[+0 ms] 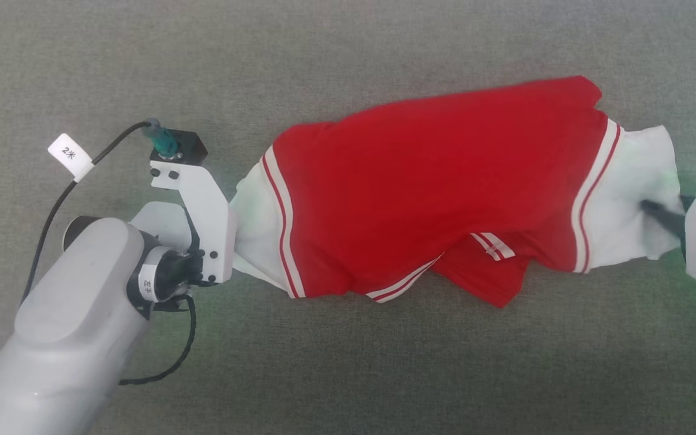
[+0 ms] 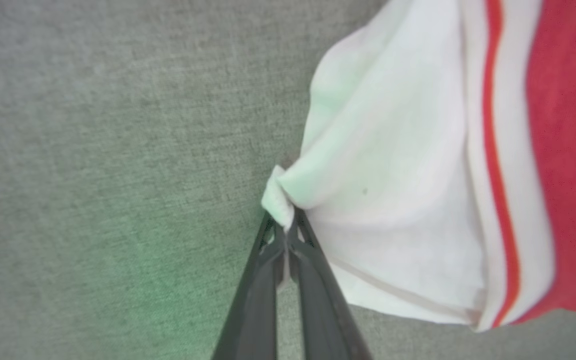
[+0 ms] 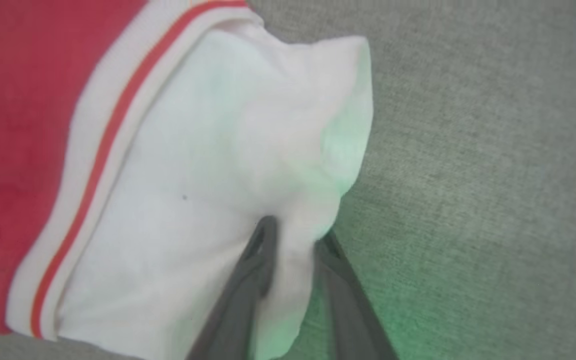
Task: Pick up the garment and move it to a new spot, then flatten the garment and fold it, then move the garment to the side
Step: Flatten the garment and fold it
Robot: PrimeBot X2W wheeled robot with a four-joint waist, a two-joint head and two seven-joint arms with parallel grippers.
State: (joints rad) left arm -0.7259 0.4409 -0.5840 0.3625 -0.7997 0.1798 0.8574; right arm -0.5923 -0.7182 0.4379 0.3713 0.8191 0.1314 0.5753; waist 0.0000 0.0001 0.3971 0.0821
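The garment, a bright red shirt with white sleeves and red-striped bands, is stretched sideways over the grey surface between my two grippers. In the left wrist view my left gripper is shut on a bunched corner of the white sleeve. In the head view its white wrist bracket covers the fingers. My right gripper is closing on the other white sleeve, with cloth between its two fingers. One dark finger shows at the head view's right. A red flap sags along the near edge.
Grey fabric-like surface lies all around the shirt. A black cable with a white tag loops beside my left forearm. Green light tints the surface near both wrists.
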